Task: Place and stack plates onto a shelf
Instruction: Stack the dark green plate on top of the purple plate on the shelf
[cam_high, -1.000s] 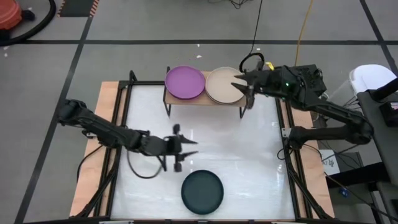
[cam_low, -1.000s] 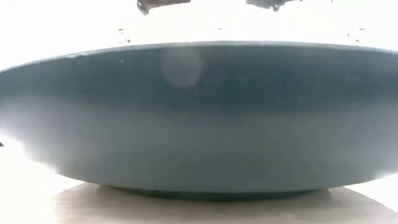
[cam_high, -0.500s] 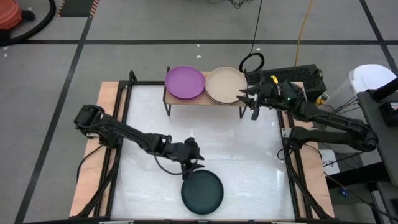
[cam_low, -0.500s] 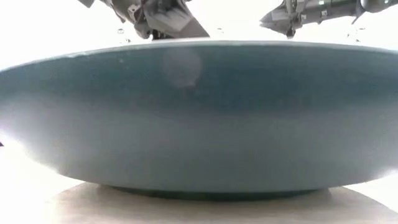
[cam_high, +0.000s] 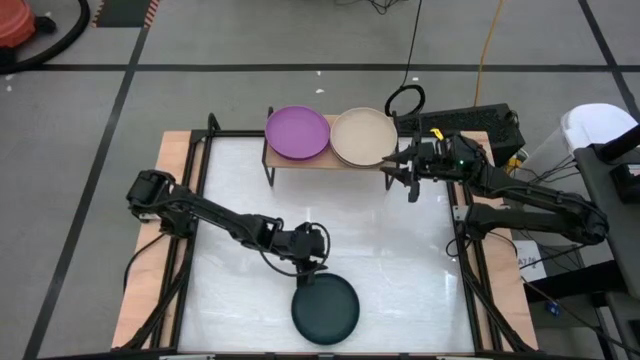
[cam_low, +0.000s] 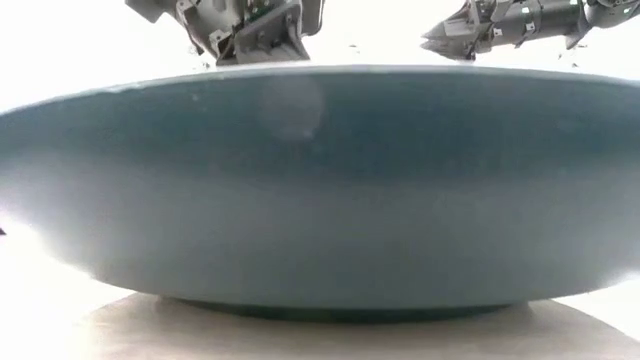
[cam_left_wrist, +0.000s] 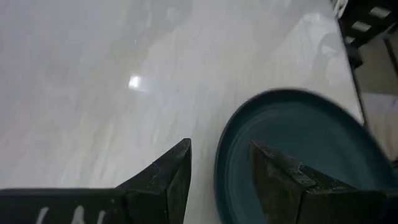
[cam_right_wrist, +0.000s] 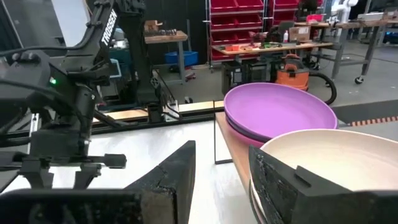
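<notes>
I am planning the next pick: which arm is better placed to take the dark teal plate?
Left: the left gripper is open at the dark teal plate rim. The right gripper is by the shelf.

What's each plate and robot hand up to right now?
Teal plate: flat on table, ungripped.
Purple plate: on shelf.
Beige plate: on shelf, beside purple.
Left end effector: open, at teal plate's rim.
Right end effector: open, empty, beside beige plate.

Plates – purple (cam_high: 297, 132), beige (cam_high: 361, 137), dark teal (cam_high: 325, 308).
</notes>
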